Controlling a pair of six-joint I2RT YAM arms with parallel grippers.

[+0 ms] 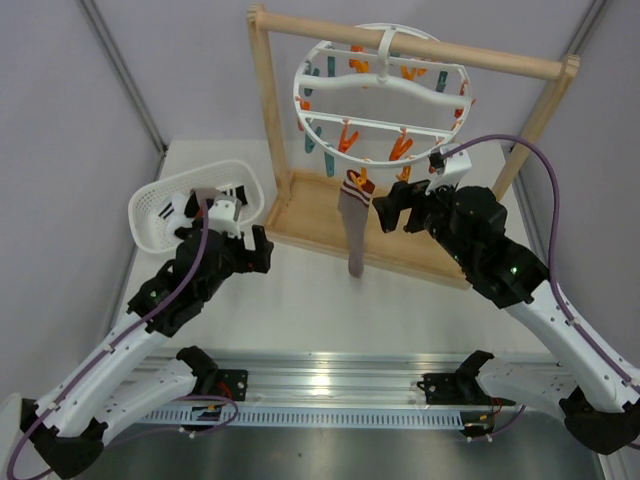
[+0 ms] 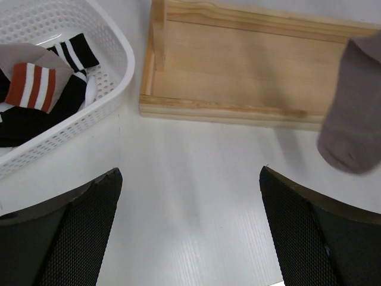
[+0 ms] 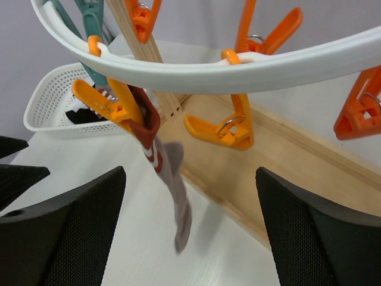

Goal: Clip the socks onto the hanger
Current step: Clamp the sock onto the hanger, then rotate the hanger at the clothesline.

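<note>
One taupe sock (image 1: 355, 225) hangs by its red-and-white cuff from an orange clip (image 3: 107, 104) on the round white hanger (image 1: 380, 85); it shows blurred in the right wrist view (image 3: 172, 190), and its toe shows in the left wrist view (image 2: 352, 113). The second taupe sock (image 2: 27, 77) with a red-and-white cuff lies in the white basket (image 1: 165, 200). My right gripper (image 1: 392, 212) is open and empty just right of the hanging sock. My left gripper (image 1: 262, 250) is open and empty over the table, between basket and rack.
The hanger hangs on a wooden frame rack (image 1: 300, 215) with a flat wooden base (image 2: 238, 65). Black socks with white stripes (image 2: 71, 77) also lie in the basket. Several orange (image 3: 229, 128) and teal clips dangle from the ring.
</note>
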